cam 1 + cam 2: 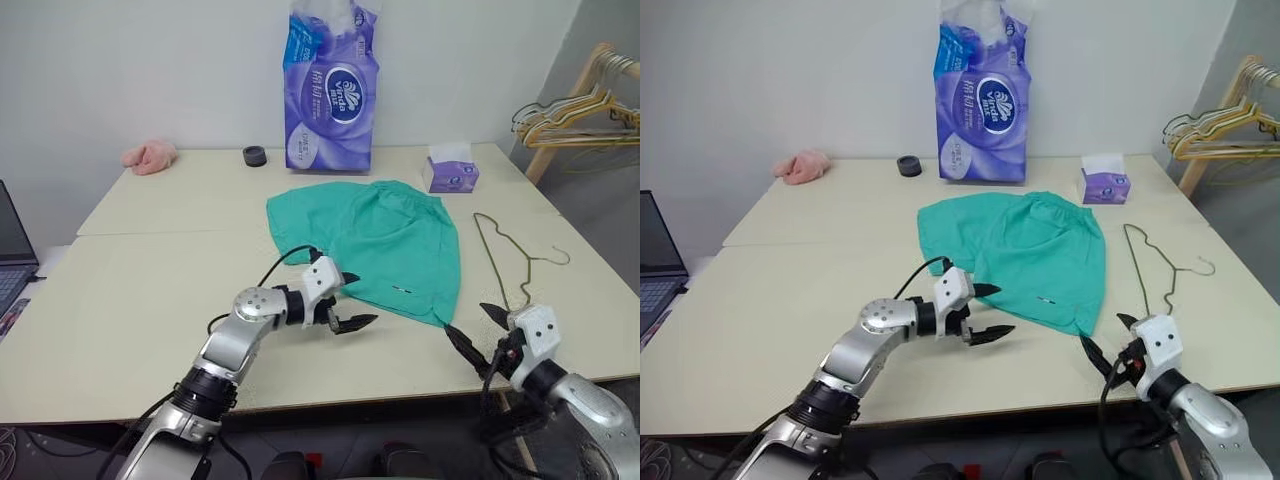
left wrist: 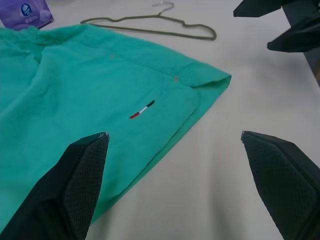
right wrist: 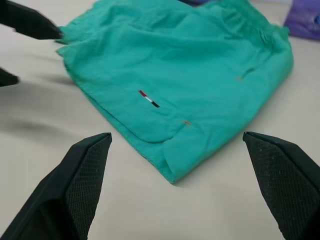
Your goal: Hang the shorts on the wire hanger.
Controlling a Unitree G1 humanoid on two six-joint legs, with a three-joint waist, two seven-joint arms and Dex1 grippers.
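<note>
Teal-green fabric shorts (image 1: 385,245) lie flat mid-table; the thin dull-gold wire hanger (image 1: 503,258) rests just right of them, untouched. Left gripper (image 1: 350,300) and right gripper (image 1: 478,328), both spread wide and empty, flank the near hem, apparently positioned to pinch it from both sides.
</note>
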